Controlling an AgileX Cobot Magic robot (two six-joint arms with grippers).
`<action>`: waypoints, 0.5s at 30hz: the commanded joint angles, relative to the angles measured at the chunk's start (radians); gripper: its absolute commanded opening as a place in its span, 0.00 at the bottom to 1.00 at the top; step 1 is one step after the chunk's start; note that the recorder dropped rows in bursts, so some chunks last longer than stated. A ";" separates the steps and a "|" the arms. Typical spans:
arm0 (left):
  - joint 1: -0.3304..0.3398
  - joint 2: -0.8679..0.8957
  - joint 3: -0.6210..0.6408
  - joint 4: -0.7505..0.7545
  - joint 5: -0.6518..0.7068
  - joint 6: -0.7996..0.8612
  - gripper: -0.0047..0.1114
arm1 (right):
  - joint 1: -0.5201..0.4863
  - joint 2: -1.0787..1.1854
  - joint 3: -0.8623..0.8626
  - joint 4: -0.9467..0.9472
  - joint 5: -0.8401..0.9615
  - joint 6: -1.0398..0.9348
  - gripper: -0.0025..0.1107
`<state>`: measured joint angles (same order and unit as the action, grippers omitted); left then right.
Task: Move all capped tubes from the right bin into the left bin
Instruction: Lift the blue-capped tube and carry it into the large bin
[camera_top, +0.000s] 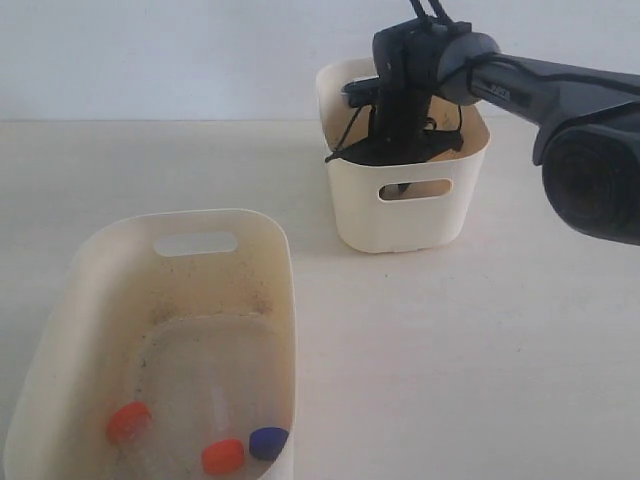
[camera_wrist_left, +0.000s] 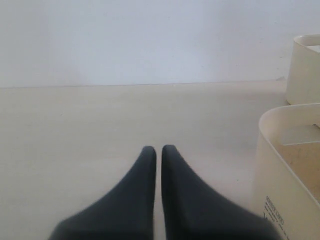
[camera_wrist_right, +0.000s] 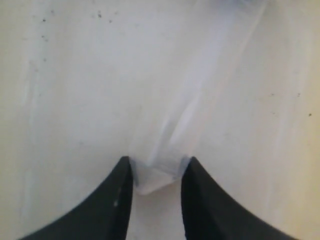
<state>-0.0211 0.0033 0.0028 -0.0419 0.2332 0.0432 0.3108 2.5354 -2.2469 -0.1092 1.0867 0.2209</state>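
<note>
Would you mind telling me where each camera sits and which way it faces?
Exterior: off the arms, high, looking down past left bin to right bin; right arm shows.
Left wrist: low, facing along the table; shut left gripper shows.
Right wrist: inside right bin, facing down; right gripper pinches clear tube.
Shared: exterior and left wrist see both bins.

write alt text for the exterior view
The right gripper reaches down inside the small right bin at the back of a pale table. In front, the wide left bin holds three capped tubes: two orange-red caps, one dark blue cap.
</note>
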 joint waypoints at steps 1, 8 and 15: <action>0.001 -0.003 -0.003 0.002 -0.002 -0.008 0.08 | 0.009 -0.105 0.002 0.012 0.010 -0.038 0.02; 0.001 -0.003 -0.003 0.002 -0.002 -0.008 0.08 | 0.009 -0.253 0.002 -0.037 0.098 -0.068 0.02; 0.001 -0.003 -0.003 0.002 -0.002 -0.008 0.08 | 0.009 -0.386 0.004 0.012 0.134 -0.148 0.02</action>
<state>-0.0211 0.0033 0.0028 -0.0419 0.2332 0.0432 0.3192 2.2078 -2.2423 -0.1220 1.2125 0.1076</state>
